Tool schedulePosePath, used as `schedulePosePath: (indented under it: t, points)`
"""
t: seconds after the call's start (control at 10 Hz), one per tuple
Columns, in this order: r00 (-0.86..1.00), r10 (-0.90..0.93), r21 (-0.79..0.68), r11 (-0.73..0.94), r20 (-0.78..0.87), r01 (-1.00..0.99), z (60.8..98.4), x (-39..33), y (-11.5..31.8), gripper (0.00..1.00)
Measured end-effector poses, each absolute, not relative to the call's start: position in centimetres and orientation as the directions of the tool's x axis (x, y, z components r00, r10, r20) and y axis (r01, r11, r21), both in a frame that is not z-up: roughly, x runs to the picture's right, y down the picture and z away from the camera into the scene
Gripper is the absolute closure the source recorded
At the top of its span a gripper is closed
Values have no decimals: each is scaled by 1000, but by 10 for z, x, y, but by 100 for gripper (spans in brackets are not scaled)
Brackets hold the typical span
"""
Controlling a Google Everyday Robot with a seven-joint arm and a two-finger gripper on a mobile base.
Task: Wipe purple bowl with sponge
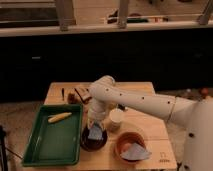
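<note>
The purple bowl [93,142] looks dark and sits on the wooden table [155,131] just right of the green tray. My gripper [95,126] points down over the bowl from the white arm that reaches in from the right. It is shut on a pale blue sponge [95,133], which is held above the bowl. The gripper and sponge hide part of the bowl's far rim.
A green tray [50,145] with a yellow item [60,117] lies at the left. A white cup [116,119] stands right of the gripper. An orange bowl [129,141] holds a bluish cloth [133,152]. Dark utensils [79,94] lie at the back.
</note>
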State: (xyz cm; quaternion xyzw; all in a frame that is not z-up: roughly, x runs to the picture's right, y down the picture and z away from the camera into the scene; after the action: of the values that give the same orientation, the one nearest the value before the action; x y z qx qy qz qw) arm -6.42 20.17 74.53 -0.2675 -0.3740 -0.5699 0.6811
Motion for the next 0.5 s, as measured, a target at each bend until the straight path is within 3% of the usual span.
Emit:
schedulePosePath:
  t: [0.5]
  points:
    - [-66,-563,167,130,824,977,734,-107,218,100]
